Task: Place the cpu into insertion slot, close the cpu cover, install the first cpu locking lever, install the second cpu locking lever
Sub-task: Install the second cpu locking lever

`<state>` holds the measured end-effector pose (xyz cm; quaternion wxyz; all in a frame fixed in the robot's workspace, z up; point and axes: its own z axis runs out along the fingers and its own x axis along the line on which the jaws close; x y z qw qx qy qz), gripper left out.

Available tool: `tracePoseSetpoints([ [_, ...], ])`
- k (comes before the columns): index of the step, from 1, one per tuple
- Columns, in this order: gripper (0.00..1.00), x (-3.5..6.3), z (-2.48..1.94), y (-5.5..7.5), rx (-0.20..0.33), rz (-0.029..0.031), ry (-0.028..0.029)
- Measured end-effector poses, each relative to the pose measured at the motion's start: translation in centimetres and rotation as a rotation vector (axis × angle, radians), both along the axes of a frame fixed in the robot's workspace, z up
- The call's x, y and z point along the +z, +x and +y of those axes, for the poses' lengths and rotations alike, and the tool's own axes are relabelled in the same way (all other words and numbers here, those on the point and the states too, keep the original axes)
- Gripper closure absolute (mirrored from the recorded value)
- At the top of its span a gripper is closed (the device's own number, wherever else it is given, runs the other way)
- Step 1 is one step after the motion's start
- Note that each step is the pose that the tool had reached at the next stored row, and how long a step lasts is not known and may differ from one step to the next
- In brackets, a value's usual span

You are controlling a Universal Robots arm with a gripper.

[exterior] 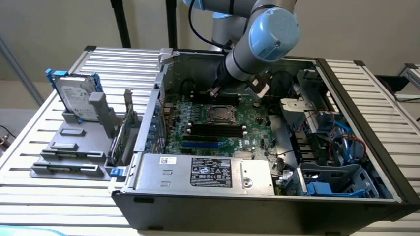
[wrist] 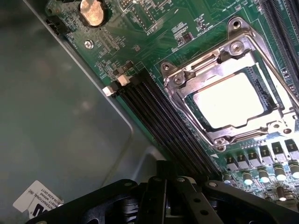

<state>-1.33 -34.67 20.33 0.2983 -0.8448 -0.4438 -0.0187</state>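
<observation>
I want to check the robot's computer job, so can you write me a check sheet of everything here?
Surface: slatted metal table with an open computer case on it.
Job's things: cpu lies in the slot on the green board; cover is down around it.
Clutter: hard drive standing in a grey rack beside the case; black memory slots next to the cpu.
Gripper: shut, holding nothing seen, its dark body inside the case near the memory slots.
Cables: blue and red wires inside the case, at the exterior view's right.
Surroundings: plain wall, black poles behind.
</observation>
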Motion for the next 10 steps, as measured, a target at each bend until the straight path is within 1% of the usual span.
tracePoseSetpoints([
  [10, 0.89, 0.00, 0.00, 0.00, 0.000, 0.0000, 0.0054],
])
